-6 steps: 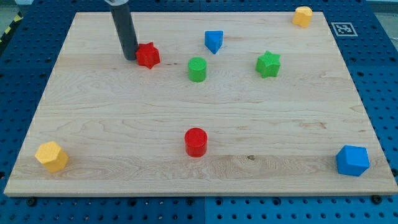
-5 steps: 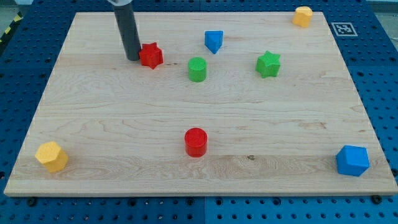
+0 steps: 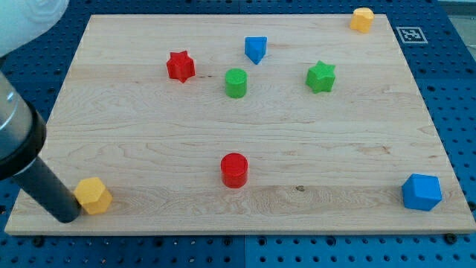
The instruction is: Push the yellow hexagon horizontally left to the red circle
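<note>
At the view's bottom left, my tip (image 3: 65,217) rests on the wooden board (image 3: 149,149), touching the left side of the yellow hexagon (image 3: 94,195). We carry no gripper, only the rod, so no grasp state applies. The hexagon sits near the board's bottom-left corner, well apart from the red circle (image 3: 233,170), which stands to its right near the bottom centre. A blue block (image 3: 422,192) occupies the bottom right. Farther up we note a green cylinder (image 3: 236,83), green star (image 3: 320,77), red star (image 3: 180,66), and blue wedge-like block (image 3: 255,49). A second yellow block (image 3: 362,19) sits at the top right corner.
</note>
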